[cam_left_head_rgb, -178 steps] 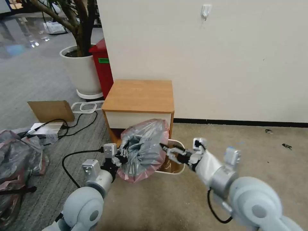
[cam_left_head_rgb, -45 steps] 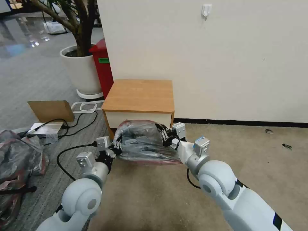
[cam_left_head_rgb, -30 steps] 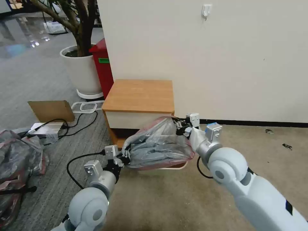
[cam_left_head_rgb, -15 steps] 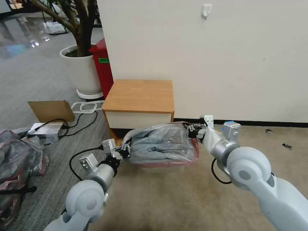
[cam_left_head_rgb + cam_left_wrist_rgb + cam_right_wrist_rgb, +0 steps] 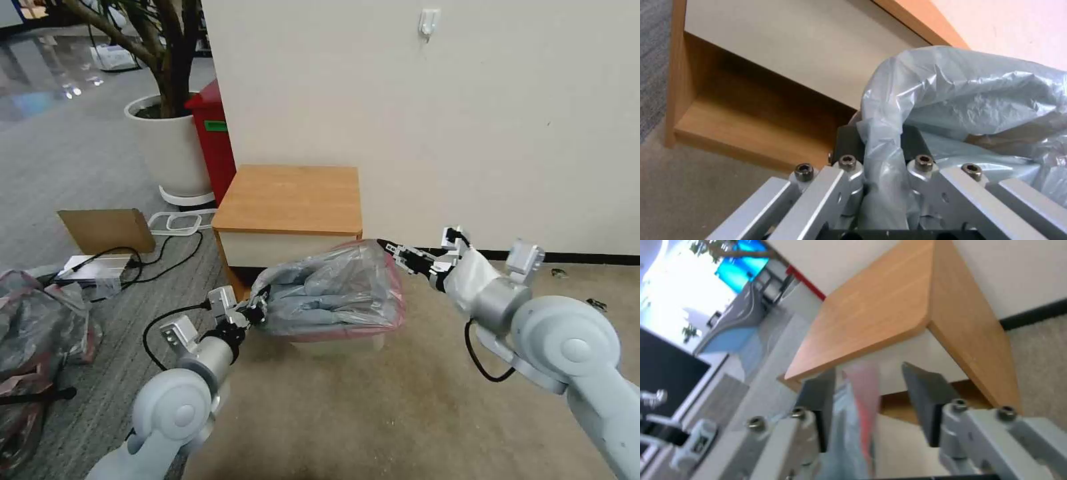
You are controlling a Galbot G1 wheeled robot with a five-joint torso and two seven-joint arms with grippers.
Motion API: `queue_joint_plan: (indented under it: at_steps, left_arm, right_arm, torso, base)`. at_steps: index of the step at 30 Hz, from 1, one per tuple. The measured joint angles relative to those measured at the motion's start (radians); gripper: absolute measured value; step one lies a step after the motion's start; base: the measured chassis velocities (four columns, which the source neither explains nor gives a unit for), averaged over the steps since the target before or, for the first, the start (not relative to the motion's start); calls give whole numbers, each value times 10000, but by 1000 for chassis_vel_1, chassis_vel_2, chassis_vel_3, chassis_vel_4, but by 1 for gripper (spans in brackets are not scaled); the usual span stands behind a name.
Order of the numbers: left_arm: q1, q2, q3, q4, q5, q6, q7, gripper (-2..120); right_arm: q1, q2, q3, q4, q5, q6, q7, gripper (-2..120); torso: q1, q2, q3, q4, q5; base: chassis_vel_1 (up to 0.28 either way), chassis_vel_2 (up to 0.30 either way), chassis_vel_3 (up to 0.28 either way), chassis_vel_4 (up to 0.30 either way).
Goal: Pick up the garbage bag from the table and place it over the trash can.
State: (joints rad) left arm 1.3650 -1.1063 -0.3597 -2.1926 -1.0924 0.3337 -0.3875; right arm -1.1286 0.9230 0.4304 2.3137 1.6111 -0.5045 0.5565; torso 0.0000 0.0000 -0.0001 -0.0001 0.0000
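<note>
Garbage bag draped over trash can, in front of table. Left gripper clamped on bag edge. Right gripper spread apart, pink rim between fingers.

**Greys, pinks and warm wood**

We see the garbage bag as translucent blue-grey plastic, crinkled, with a pink-red rim. Below it the trash can shows cream-beige. The counter has an orange-brown wood top and a white drawer front. The left gripper and right gripper are silver metal with black jaws, on pale grey arms. Behind stand a red bin with a green label, a white planter and a cream wall. The carpet is grey.
</note>
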Motion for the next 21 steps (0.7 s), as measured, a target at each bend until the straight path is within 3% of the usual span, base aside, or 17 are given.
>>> queue_joint_plan:
  at_steps: [2,6,12,15,21]
  left_arm:
    - [-7,-22,-52,22,-95,20,0,7]
    - [-3,-25,-101,28,-117,23,-3,7]
    - [87,-20,-163,-24,-119,32,-16,7]
    - [136,-69,-176,-35,-111,37,-18,7]
    - [161,-152,-182,-41,-89,37,-31,7]
  right_arm:
    - [-671,518,185,175,-702,163,92,57]
    - [-1264,1062,274,382,-1391,284,86,65]
    - [-2226,2613,254,906,-2490,567,-317,92]
    - [-2260,3129,-19,854,-3073,713,-555,99]
    - [-2234,3786,-406,536,-3689,946,-710,99]
  torso:
    - [0,0,0,1,-1]
    - [0,0,0,1,2]
    - [0,0,0,0,-2]
    - [0,0,1,1,-3]
    - [0,0,1,1,0]
  base:
    - [0,0,0,0]
    - [0,0,0,0]
    - [0,0,0,0]
    - [0,0,0,0]
    - [0,0,0,0]
